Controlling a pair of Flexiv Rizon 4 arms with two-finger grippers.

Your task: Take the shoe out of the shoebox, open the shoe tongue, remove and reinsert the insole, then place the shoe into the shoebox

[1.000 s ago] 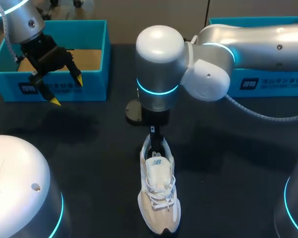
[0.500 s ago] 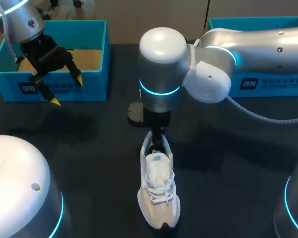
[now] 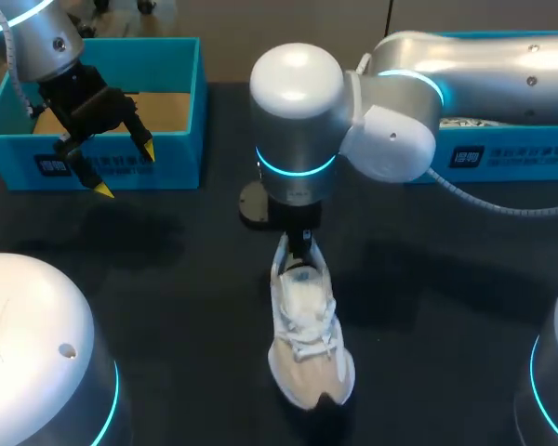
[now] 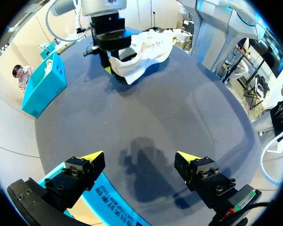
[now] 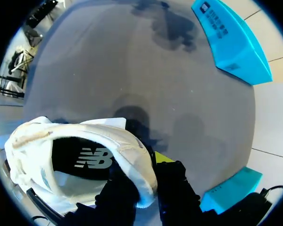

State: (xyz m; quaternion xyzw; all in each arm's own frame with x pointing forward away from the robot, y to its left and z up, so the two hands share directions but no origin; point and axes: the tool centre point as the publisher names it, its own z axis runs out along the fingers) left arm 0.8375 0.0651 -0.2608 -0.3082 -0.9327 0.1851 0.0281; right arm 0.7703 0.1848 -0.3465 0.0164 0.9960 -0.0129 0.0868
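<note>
A white and beige laced shoe (image 3: 309,325) lies mid-table with its toe toward the front edge. My right gripper (image 3: 300,243) comes down from above onto the heel and is shut on the heel collar. In the right wrist view the white collar of the shoe (image 5: 80,157) sits pinched between the dark fingers of the right gripper (image 5: 144,172), with one yellow tip showing outside it. My left gripper (image 3: 107,169) hangs open and empty in front of the left blue shoebox (image 3: 121,158). From the left gripper (image 4: 140,157), the shoe (image 4: 144,52) lies to the right and somewhat nearer to me.
A second blue box (image 3: 502,153) stands at the back right, partly behind my right arm, with something white inside. A small black round disc (image 3: 251,206) is fixed to the right wrist. Bare tabletop lies between the left gripper and the shoe.
My right gripper has closed on the shoe's heel. The shoe has shifted, its toe swinging to the right. The left arm has stayed still.
</note>
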